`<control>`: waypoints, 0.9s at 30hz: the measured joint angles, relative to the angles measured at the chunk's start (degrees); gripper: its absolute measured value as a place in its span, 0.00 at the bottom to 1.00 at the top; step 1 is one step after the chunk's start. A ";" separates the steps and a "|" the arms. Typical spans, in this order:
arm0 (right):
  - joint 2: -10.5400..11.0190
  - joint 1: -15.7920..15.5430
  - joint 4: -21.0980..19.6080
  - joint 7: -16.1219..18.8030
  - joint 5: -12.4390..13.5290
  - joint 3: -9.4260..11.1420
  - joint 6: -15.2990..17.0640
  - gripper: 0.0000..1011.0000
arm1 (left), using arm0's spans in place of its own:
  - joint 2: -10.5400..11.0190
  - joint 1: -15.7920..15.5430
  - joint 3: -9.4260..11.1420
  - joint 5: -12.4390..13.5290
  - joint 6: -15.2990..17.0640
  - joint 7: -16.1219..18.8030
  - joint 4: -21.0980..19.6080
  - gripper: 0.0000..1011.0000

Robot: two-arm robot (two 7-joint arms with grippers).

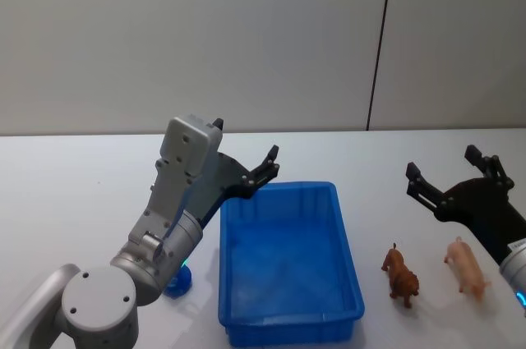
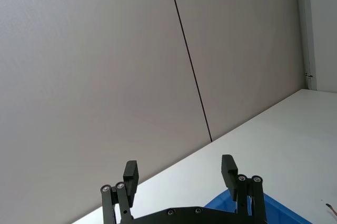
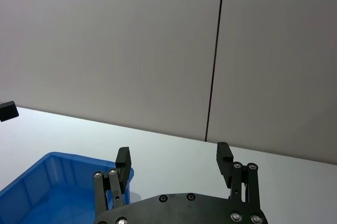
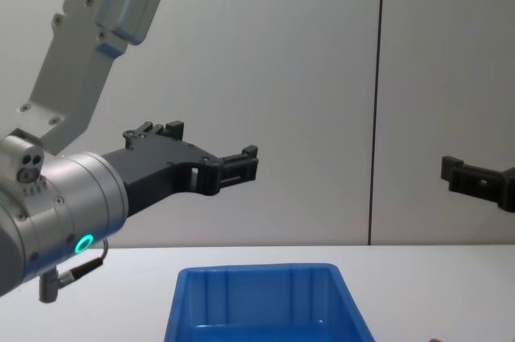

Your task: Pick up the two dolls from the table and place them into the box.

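The blue box (image 1: pixel 288 259) stands on the white table (image 1: pixel 82 201) in front of me, its floor bare. Two dolls stand on the table to its right: a brown-orange animal (image 1: pixel 400 277) close to the box and a pale pink pig (image 1: pixel 467 267) farther right. My left gripper (image 1: pixel 246 137) hangs open in the air above the box's far left corner, holding nothing. The right gripper (image 1: pixel 442 162) is open too, raised just beyond the two dolls. Both wrist views show open empty fingers, left (image 2: pixel 179 166) and right (image 3: pixel 173 153).
A grey wall with a dark vertical seam (image 1: pixel 378 45) rises behind the table. The chest view shows the left gripper (image 4: pixel 211 141) high over the box (image 4: pixel 265 302). A small blue object lies left of the box and bare tabletop beyond it.
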 joint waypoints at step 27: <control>0.68 -0.36 -0.04 0.01 -0.11 0.51 -0.40 0.99 | 0.00 0.00 0.00 0.00 0.00 0.00 0.00 0.99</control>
